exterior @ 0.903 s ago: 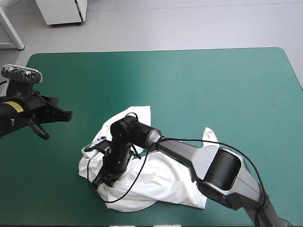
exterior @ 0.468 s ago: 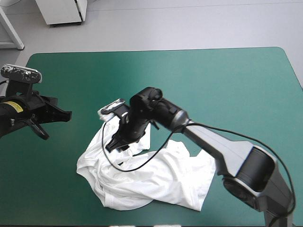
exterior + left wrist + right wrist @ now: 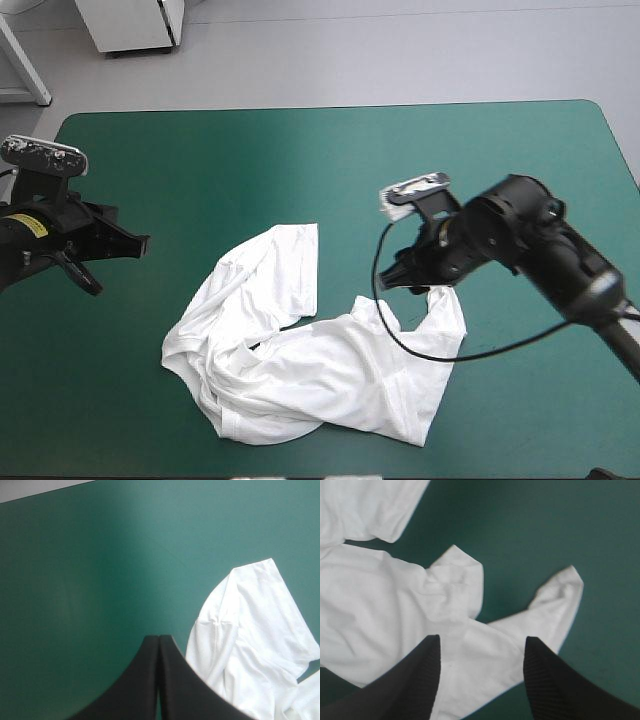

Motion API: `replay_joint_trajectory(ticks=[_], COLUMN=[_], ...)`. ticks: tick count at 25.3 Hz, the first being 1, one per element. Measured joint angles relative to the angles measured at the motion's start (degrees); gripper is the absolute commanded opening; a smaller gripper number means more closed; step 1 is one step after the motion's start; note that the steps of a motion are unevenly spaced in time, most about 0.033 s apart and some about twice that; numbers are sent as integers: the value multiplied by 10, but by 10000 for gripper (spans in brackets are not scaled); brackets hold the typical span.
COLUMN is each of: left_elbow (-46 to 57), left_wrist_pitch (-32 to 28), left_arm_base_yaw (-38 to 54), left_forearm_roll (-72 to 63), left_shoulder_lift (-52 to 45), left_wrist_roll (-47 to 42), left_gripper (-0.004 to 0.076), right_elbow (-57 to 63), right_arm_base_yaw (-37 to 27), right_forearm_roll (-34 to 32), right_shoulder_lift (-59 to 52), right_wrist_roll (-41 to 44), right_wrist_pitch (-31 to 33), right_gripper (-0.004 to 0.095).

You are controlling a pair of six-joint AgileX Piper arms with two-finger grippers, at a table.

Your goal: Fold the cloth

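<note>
You see the white T-shirt (image 3: pixel 300 350) rumpled on the teal-green worktop (image 3: pixel 450 160) near its front edge, your right end effector (image 3: pixel 482 640) released above the shirt's right side, your left end effector (image 3: pixel 158 637) clenched on nothing, well apart.

Left arm (image 3: pixel 40 235) at 9 o'clock, left gripper (image 3: pixel 158 639) closed to one point, aimed toward 3 o'clock, right arm (image 3: pixel 560 255) entering from 4 o'clock, right gripper (image 3: pixel 482 638) partly open, aimed toward 8 o'clock.
</note>
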Motion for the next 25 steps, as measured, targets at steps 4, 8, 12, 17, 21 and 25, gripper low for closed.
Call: replay_joint_trajectory(ticks=[4,8,12,17,21,25], left_elbow=[0,0,0,1,1,1], left_wrist_pitch=[3,32,70,52,28,3], left_arm_base_yaw=[0,0,0,0,0,-5], left_forearm_roll=[5,2,-10,-13,-23,-44], left_shoulder_lift=[18,63,120,213,275,340], left_wrist_roll=[35,39,28,22,21,24], left_gripper=[204,448,495,455,454,454], right_elbow=[47,66,68,68,68,68], right_arm_base_yaw=[-39,-54,-55,-55,-55,-55], right_forearm_roll=[-7,-7,-9,-17,-33,-48], right_shoulder_lift=[-76,-117,-126,-126,-126,-126], right_wrist_roll=[13,18,18,18,18,18], right_wrist_pitch=[1,2,2,2,2,2], right_gripper=[410,391,391,391,391,391])
